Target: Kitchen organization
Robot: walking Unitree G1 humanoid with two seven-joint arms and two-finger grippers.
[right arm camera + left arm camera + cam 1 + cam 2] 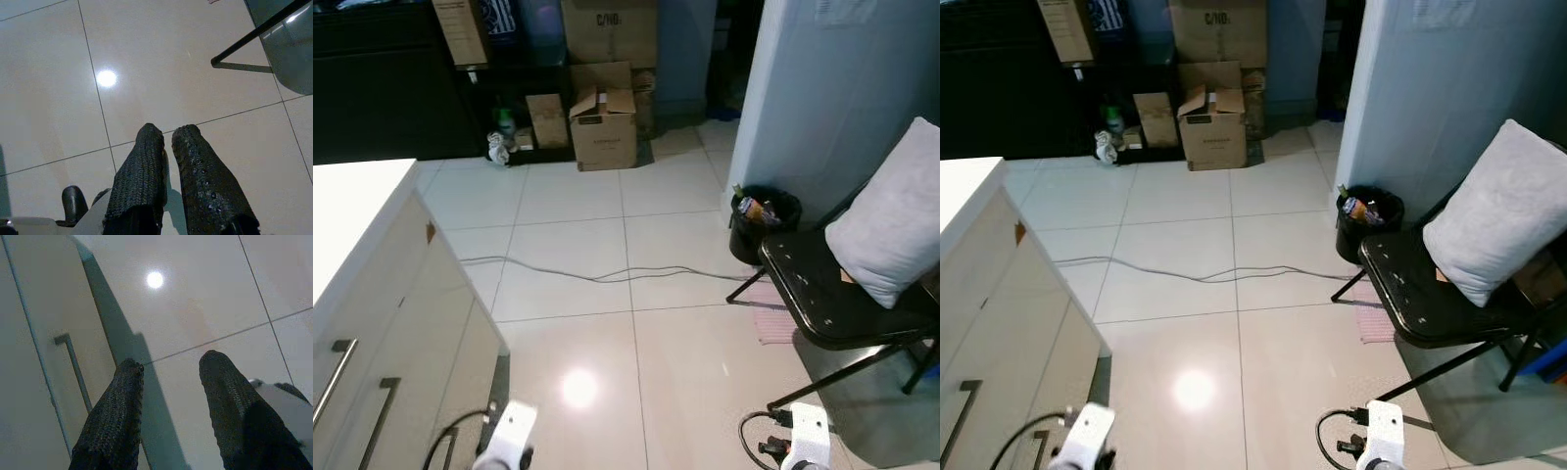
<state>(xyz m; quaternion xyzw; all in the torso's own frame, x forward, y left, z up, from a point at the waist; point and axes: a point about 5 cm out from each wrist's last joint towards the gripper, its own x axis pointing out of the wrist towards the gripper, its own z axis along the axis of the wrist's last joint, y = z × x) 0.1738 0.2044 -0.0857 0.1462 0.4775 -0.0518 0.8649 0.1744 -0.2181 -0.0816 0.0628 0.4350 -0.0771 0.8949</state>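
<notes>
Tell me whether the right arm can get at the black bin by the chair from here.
Probably not. The right gripper hangs low over bare floor tiles, while the black bin stands beyond the chair, well ahead.

Pale glossy floor tiles [568,255] w/ ceiling-light glare [578,388], grey cable [607,274] across floor, white cabinet [382,323] at left, cardboard boxes [603,127] at back, black chair [832,294] w/ white pillow [891,215], black bin [759,223] by pale wall [822,88].
</notes>
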